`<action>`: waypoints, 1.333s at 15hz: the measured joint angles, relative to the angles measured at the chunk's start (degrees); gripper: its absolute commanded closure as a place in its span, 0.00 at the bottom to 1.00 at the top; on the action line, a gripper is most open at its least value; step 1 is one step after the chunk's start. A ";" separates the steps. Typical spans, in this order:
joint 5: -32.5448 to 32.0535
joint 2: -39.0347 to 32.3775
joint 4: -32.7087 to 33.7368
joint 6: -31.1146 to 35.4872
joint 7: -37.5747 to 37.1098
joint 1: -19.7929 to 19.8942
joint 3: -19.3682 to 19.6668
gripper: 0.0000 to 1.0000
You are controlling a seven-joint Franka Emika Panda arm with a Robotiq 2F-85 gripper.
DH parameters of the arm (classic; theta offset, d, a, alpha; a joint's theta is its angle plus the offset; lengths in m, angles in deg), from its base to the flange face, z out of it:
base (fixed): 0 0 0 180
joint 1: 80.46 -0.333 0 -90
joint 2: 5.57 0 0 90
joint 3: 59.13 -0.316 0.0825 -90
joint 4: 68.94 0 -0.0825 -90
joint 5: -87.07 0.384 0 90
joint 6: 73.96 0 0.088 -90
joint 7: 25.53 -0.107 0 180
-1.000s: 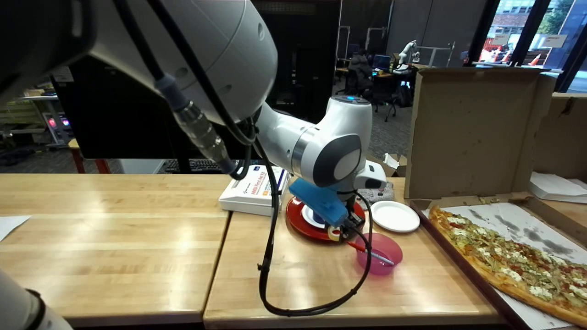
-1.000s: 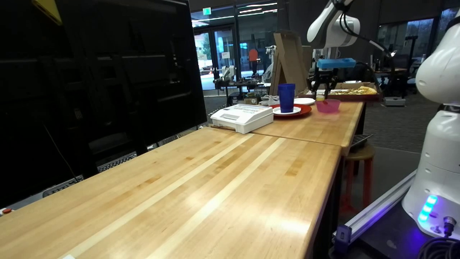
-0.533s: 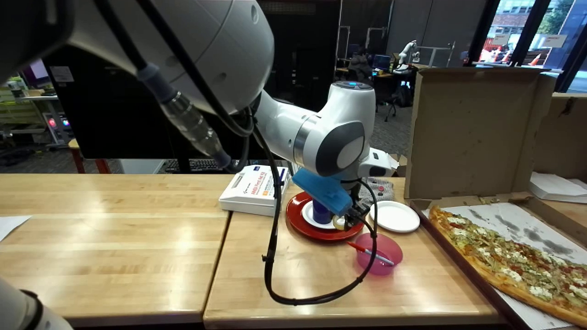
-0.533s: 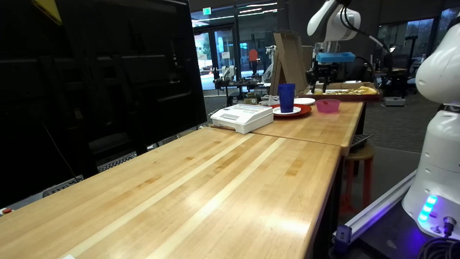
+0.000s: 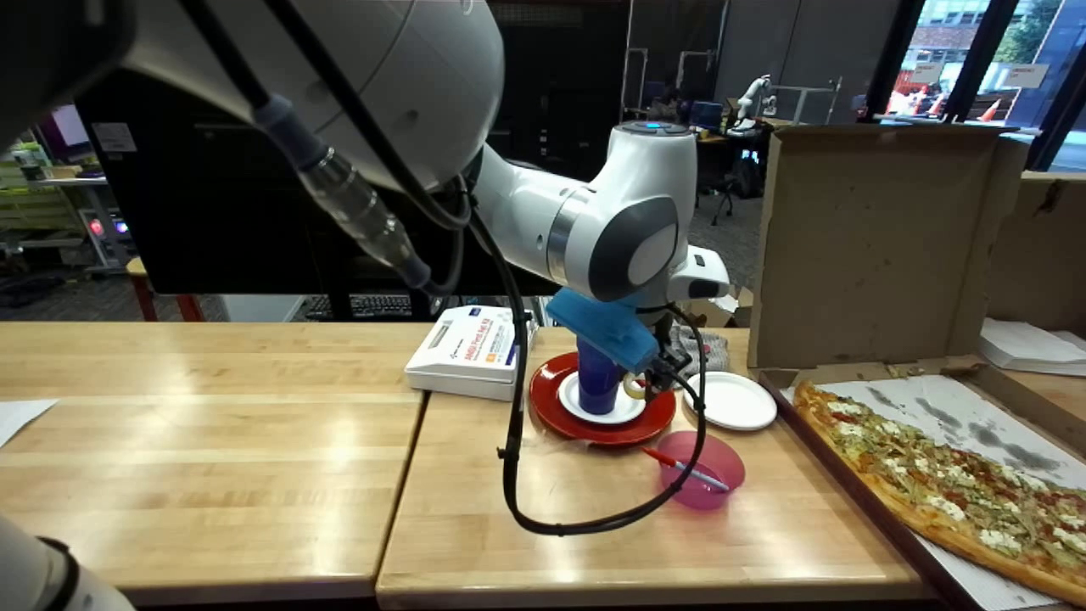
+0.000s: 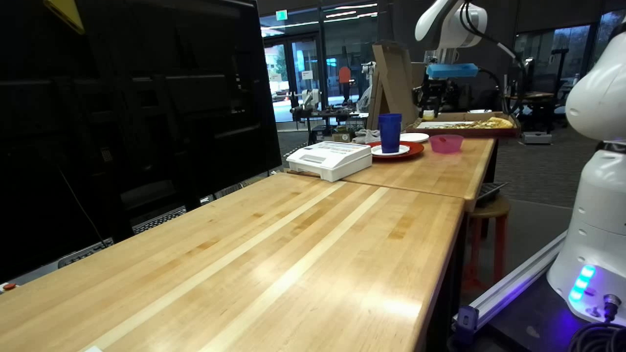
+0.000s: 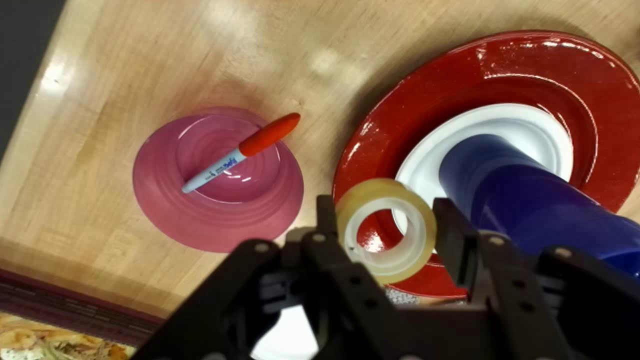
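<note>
A black two-fingered gripper (image 7: 385, 220) is clasping a round yellowish tape roll (image 7: 385, 191) aloft.
Nearby, a blue plastic cup (image 7: 540, 205) is standing on a white plate (image 7: 527, 124) atop a round red plate (image 7: 540, 56), near the far edge of the wooden table (image 5: 509, 526).

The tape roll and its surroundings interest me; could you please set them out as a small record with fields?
Hand: closed on the tape roll, above the table
Stack: red plate carrying a white plate, blue cup upright on top
Pink bowl: red-capped marker leaning in it, red end past the rim
Pizza box: open, pizza inside
Beside the box: second white plate
First aid kit: on the table
</note>
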 measured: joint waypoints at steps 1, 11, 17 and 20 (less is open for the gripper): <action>0.00 0.01 0.35 0.00 0.00 -0.01 -0.18 0.75; -0.86 0.02 4.13 -0.03 0.02 -0.75 -2.49 0.75; -3.06 0.03 5.99 -0.11 0.05 -1.71 -3.97 0.75; -3.16 0.03 6.39 -0.12 0.17 -2.29 -4.53 0.75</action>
